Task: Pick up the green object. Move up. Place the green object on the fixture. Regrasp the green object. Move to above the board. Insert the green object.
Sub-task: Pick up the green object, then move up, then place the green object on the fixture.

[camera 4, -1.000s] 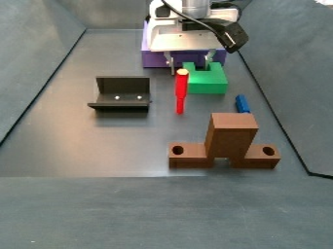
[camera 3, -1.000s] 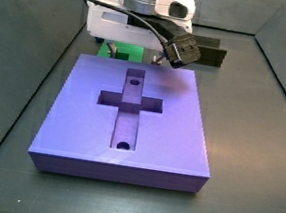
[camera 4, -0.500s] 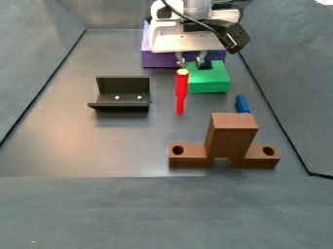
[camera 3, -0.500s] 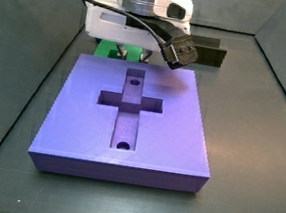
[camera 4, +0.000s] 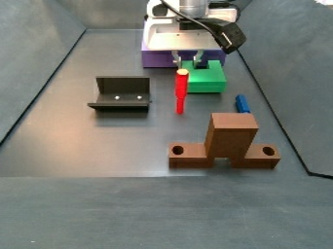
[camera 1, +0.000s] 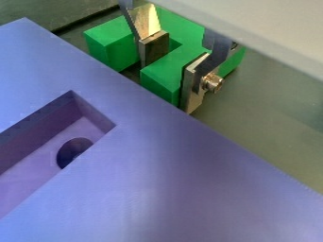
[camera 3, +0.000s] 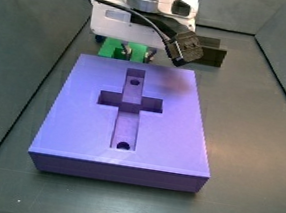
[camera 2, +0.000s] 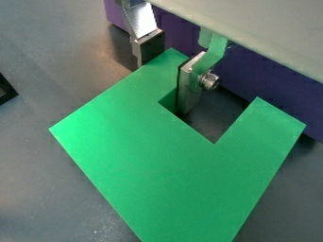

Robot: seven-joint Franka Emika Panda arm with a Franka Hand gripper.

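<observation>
The green object [camera 4: 208, 80] is a bright green U-shaped piece just behind the purple board [camera 3: 171, 123], partly hidden by the arm in a side view [camera 3: 111, 48]. My gripper [camera 4: 196, 60] stands over it, shut on one prong. Both wrist views show this: one finger [camera 2: 190, 87] is in the square notch and the other finger [camera 2: 146, 49] is on the prong's outer side, with the green object [camera 2: 151, 161] gripped between them. In a wrist view the gripper [camera 1: 175, 76] and green object [camera 1: 116, 43] lie past the board's edge [camera 1: 164, 180]. The fixture [camera 4: 120, 94] is apart and holds nothing.
A thin red post [camera 4: 181, 89] stands right beside the green piece. A small blue peg [camera 4: 242, 102] lies near it. A taller orange-brown block [camera 4: 231, 139] stands nearer the front. Dark walls enclose the floor. The fixture [camera 3: 213, 56] also shows behind the arm.
The gripper has closed on the green object. Nothing else has moved.
</observation>
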